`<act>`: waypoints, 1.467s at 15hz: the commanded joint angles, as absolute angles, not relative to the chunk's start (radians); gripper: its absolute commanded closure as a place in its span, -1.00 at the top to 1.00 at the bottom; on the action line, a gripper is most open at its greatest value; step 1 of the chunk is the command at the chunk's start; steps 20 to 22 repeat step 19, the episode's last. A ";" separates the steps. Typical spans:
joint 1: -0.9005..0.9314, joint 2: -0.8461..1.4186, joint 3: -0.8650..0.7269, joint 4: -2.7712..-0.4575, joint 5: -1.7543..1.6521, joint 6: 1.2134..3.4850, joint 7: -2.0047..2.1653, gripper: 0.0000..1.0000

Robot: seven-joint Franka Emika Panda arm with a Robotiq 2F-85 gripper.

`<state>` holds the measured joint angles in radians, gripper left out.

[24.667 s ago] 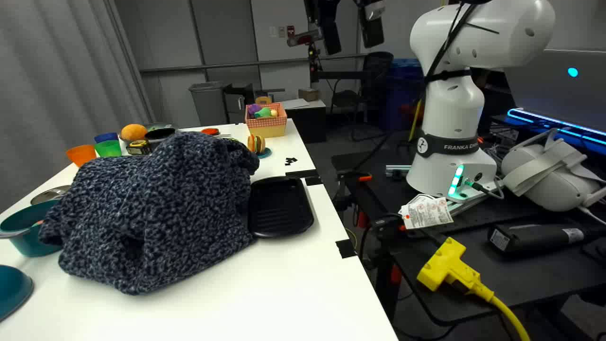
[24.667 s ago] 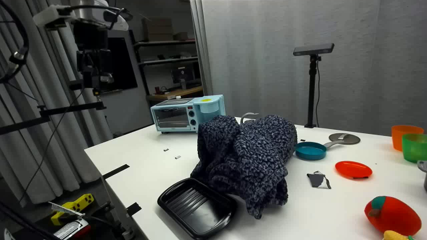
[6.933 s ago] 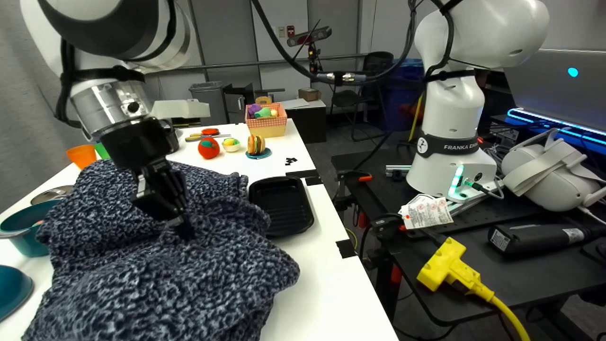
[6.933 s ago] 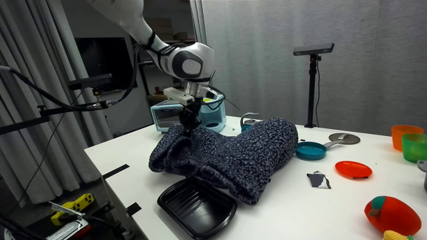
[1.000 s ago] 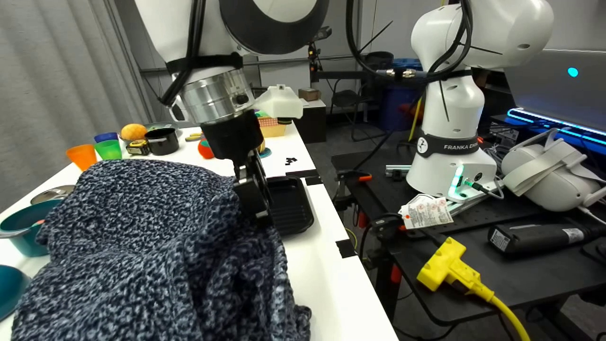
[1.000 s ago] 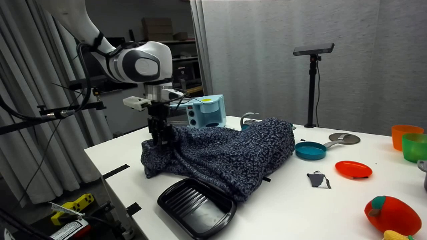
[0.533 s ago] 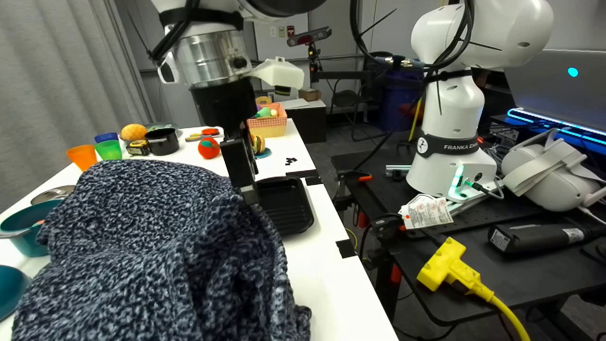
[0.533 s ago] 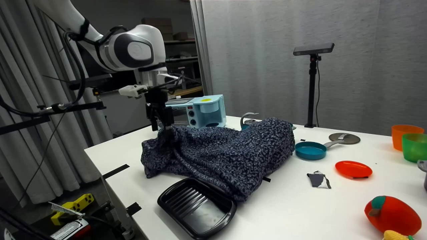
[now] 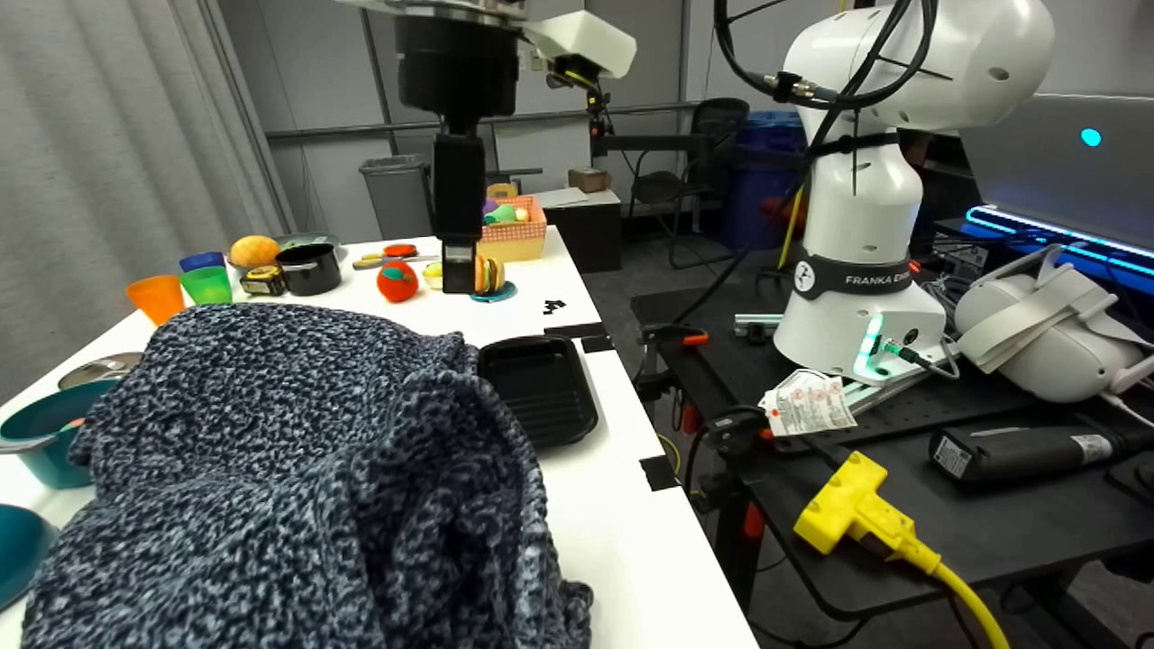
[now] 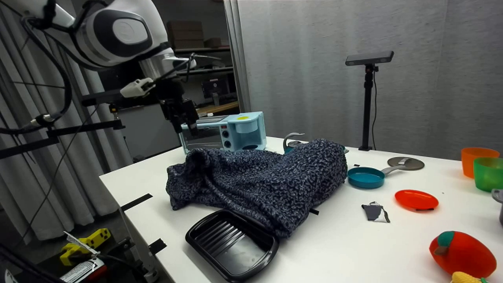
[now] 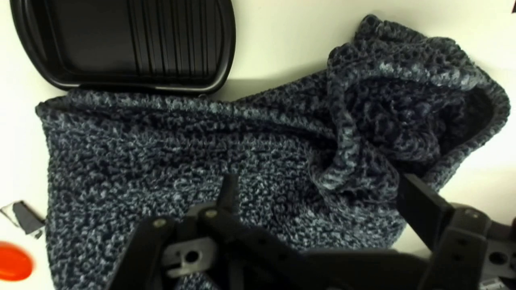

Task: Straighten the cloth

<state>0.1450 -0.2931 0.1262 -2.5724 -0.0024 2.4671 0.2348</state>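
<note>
Cloth covers the near left of the table in an exterior view, its near edge running past what we can see. The far part makes a smooth swell; on the right side a deep fold stands up. Above it hangs the pincer, seen side-on and clear of the cloth.

In an exterior view we see the cloth lying left to right beyond the black tray: middle fairly smooth, left end crumpled, right end humped. The pincer hangs above the left end, touching nothing.

In the wrist view the pincer has its jaws spread wide and holds nothing. We find the left stretch of cloth mostly level, with a fairly straight left edge; the far right corner is bunched into a pocket, and the far edge, just beside the black tray, is rolled. Part of the cloth is hidden behind the pincer, so we cannot judge it. We would call the straightening half done: the body spread, the corner, fold and hump left to flatten.
</note>
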 commanded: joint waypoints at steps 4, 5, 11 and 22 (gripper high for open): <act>0.104 -0.601 0.190 -2.790 -0.028 2.648 0.312 1.00; 0.121 -0.491 0.173 -2.708 0.001 2.604 0.269 1.00; 0.112 -0.576 0.185 -2.762 0.001 2.615 0.278 1.00; 0.111 -0.576 0.185 -2.762 0.001 2.615 0.279 1.00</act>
